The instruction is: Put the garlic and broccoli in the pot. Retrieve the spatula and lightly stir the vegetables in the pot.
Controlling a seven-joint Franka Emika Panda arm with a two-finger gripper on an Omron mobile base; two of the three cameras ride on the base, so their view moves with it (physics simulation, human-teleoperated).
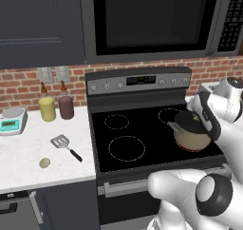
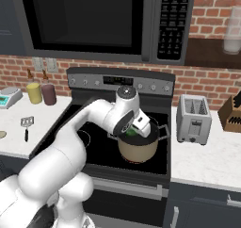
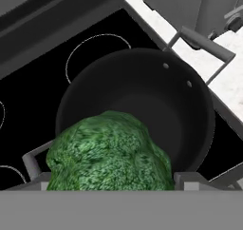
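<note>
Pot (image 1: 191, 135) on stove's (image 1: 123, 129) right front burner, spatula (image 1: 65, 145) and garlic (image 1: 44, 163) on left counter (image 1: 23, 153).

Glossy white rounded arm (image 2: 70, 142) segments, dark grey joint bands, round grey caps.

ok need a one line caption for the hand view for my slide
Broccoli between the gripper fingertips, poised above the dark interior of the pot on the stove.

- No text could be read anywhere.
- The stove (image 1: 142, 81) panel's display was a blur.
- The microwave (image 2: 172, 22) keypad markings were too small.
- The scale (image 1: 12, 122) screen was illegible.
</note>
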